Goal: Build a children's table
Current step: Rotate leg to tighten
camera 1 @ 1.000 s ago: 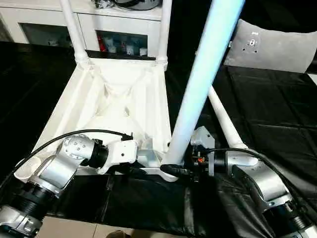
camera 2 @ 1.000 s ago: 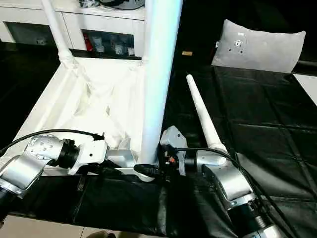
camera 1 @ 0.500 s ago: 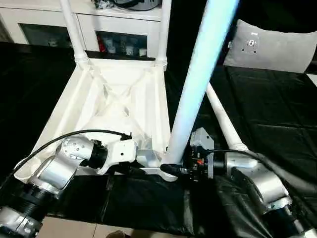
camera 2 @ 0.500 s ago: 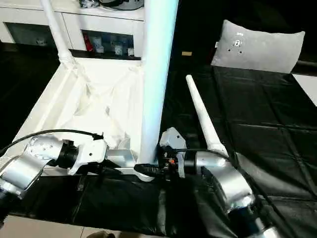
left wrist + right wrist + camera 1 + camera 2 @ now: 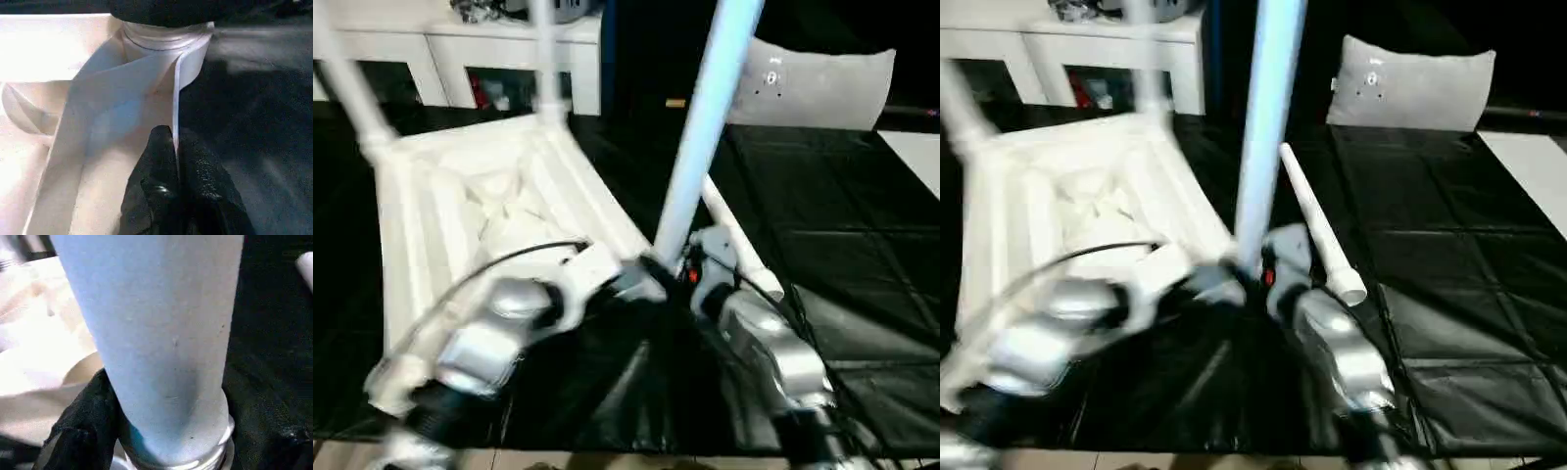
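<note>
The white table top [image 5: 440,211] lies upside down on the black mat, ribbed underside up. Two white legs [image 5: 352,93] [image 5: 544,59] stand in its far corner sockets. A third leg [image 5: 705,127] stands in the near right socket, leaning slightly right. My right gripper [image 5: 171,431] is shut around that leg's base, one black finger [image 5: 80,431] on each side. My left gripper [image 5: 176,142] is shut on the top's thin rim wall [image 5: 183,73] just beside that socket. The fourth leg [image 5: 1317,230] lies loose on the mat to the right.
A grey-white pillow [image 5: 822,83] rests at the back right. A white cabinet [image 5: 460,44] with glass doors stands behind the table top. Black mat [image 5: 842,245] spreads to the right, with pale floor [image 5: 915,157] past its far right edge.
The head views have swung and blurred, so the camera moved. Both grippers keep their holds at the near right corner, and the third leg still stands in its socket.
</note>
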Controlling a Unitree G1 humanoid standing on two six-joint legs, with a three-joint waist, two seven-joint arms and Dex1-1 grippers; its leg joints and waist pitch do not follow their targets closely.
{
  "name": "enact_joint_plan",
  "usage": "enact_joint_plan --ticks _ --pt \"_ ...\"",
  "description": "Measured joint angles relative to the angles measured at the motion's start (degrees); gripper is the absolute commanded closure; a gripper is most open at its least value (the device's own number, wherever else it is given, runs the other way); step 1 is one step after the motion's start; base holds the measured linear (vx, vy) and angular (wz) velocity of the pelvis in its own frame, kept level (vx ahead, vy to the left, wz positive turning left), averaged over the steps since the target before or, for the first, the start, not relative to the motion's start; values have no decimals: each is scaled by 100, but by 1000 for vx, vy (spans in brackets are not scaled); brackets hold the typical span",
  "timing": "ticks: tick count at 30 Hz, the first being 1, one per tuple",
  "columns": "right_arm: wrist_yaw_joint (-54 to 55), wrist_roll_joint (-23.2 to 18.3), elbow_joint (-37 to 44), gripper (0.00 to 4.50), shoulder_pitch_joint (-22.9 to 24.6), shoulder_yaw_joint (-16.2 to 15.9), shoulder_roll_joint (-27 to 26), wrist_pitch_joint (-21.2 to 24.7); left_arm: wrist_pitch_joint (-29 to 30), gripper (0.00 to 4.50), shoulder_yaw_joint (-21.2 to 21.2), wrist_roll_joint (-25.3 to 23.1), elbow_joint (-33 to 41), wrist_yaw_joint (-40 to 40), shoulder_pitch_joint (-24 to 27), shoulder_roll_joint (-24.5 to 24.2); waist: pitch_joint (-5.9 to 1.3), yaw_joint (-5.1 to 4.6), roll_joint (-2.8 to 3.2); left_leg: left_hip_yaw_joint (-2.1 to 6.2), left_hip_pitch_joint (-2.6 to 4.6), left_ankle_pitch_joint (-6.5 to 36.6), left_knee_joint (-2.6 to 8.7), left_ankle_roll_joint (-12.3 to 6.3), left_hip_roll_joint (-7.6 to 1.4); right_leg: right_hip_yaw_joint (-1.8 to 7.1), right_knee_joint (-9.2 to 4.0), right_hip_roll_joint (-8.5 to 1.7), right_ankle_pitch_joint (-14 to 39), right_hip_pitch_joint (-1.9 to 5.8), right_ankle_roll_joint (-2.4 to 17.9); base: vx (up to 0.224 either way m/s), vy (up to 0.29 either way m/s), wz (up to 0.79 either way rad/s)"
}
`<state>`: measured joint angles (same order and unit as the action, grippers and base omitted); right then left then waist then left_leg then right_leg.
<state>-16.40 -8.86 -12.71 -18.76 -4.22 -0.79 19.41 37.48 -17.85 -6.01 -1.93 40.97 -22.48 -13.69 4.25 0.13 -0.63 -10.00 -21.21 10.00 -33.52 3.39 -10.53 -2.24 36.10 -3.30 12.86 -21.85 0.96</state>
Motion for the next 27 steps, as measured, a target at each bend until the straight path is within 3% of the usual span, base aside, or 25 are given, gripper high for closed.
enact_joint_plan --ticks 5,6,7,15,17,22,27 --pt "485 164 -386 181 -285 179 -281 -232 126 450 -67 -192 -9 -492 -71 284 -1 -3 4 0 -14 1 35 -1 -1 -7 -29 4 4 -11 -8 0 0 0" --pt "484 169 -398 125 -290 183 -287 -252 122 450 -75 -198 -9 -486 -80 269 -1 1 4 0 -14 1 39 -1 -1 -9 -33 4 4 -11 -8 0 0 0" --pt "482 168 -411 111 -294 183 -300 -267 91 450 -108 -211 -9 -465 -93 223 -1 -1 4 0 -14 1 40 -1 -2 -10 -35 6 4 -11 -8 0 0 0" --pt "-109 -51 -315 55 -18 137 -183 -339 -284 450 -176 -109 -22 -22 -116 -295 5 14 7 0 -24 0 40 0 -12 -14 -34 11 3 -21 -9 0 0 0" --pt "-451 -156 -65 25 218 83 67 -335 -529 450 -194 -71 -78 165 -116 -440 5 44 6 0 -31 0 40 0 -12 -18 -40 11 3 -22 -10 0 0 0" --pt "-1592 -390 673 5 796 -140 956 -378 -1339 450 -193 129 -317 849 -104 -995 5 186 6 0 -37 1 35 -2 -13 -20 -44 10 1 -21 -12 0 0 0" --pt "-2548 -451 1047 5 866 -315 1609 -531 -2154 450 -249 309 -546 1605 -95 -1504 4 244 2 0 -37 0 24 -2 -17 -22 -40 10 -1 -17 -13 0 0 0"
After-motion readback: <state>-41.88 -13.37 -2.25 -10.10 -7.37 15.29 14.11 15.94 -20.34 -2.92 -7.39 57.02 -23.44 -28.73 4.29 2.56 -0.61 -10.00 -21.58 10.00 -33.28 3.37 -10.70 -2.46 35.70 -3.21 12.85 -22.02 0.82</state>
